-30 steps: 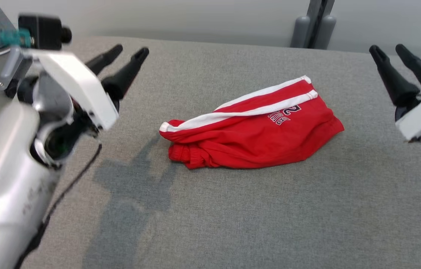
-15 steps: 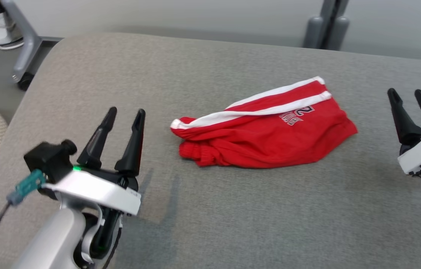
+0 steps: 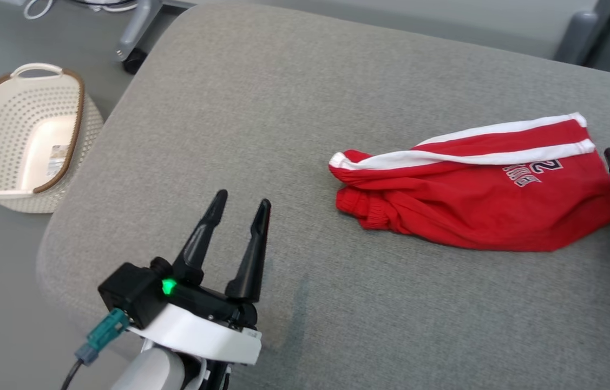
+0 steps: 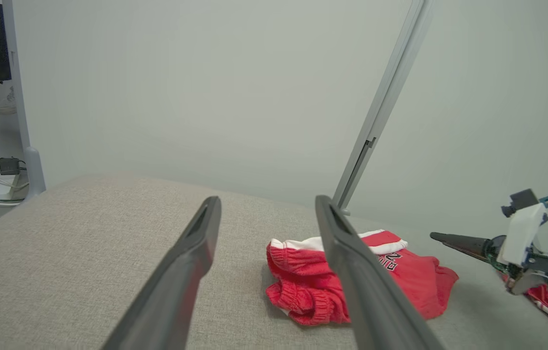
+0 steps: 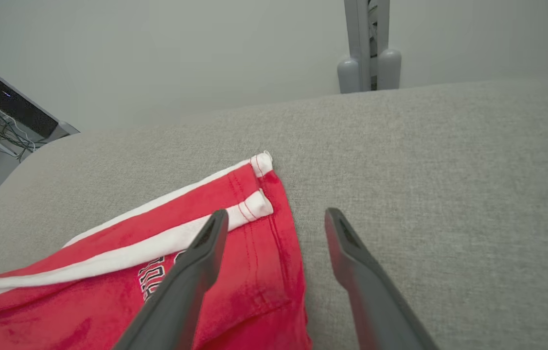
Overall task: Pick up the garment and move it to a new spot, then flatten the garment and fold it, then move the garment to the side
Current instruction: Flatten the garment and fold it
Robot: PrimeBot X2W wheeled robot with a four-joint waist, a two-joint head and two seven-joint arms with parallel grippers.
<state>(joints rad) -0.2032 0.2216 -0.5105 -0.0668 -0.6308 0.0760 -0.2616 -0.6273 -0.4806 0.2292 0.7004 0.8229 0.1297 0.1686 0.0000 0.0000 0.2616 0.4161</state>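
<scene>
- Your head view has swung left, so the shift is the camera's; the red garment (image 3: 478, 203) lies as before on the grey worktop (image 3: 283, 108), loosely doubled, waistband bunched.
- Your left gripper (image 3: 243, 197) is still held high, well apart from the cloth, fingers spread and empty.
- Your right gripper (image 5: 276, 213) is released too, one finger over the striped hem.
- Neither holds cloth, which suits a pickup or a set-down.
- The basket (image 3: 80, 108) on the floor holds no clothing, just a label.
</scene>
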